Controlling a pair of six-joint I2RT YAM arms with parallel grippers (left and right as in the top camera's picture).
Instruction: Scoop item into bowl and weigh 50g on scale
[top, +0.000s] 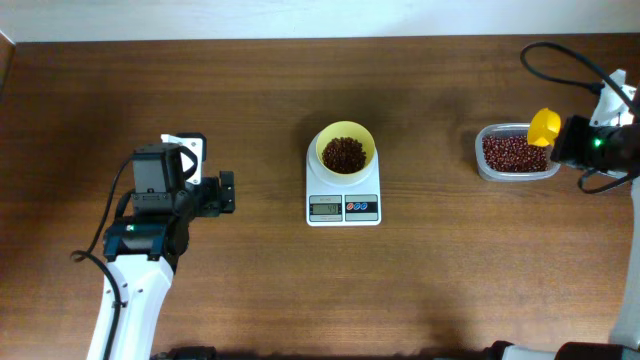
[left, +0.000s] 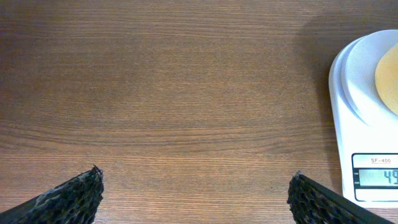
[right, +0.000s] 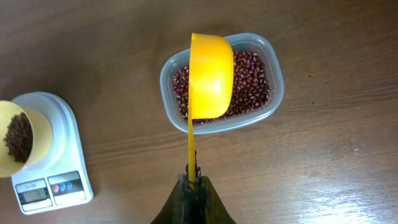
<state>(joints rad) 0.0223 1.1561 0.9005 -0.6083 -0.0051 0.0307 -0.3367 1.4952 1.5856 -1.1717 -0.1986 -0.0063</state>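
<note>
The pale yellow bowl stands on the white scale at mid-table and holds a heap of reddish-brown beans. More beans fill a clear container at the right. My right gripper is shut on the handle of a yellow scoop, whose cup is turned on its side over the container. In the right wrist view the bowl and scale show at the left. My left gripper is open and empty over bare table, left of the scale.
The left arm rests at the table's left side. A black cable loops above the right arm at the far right edge. The table's back edge runs along the top of the overhead view.
</note>
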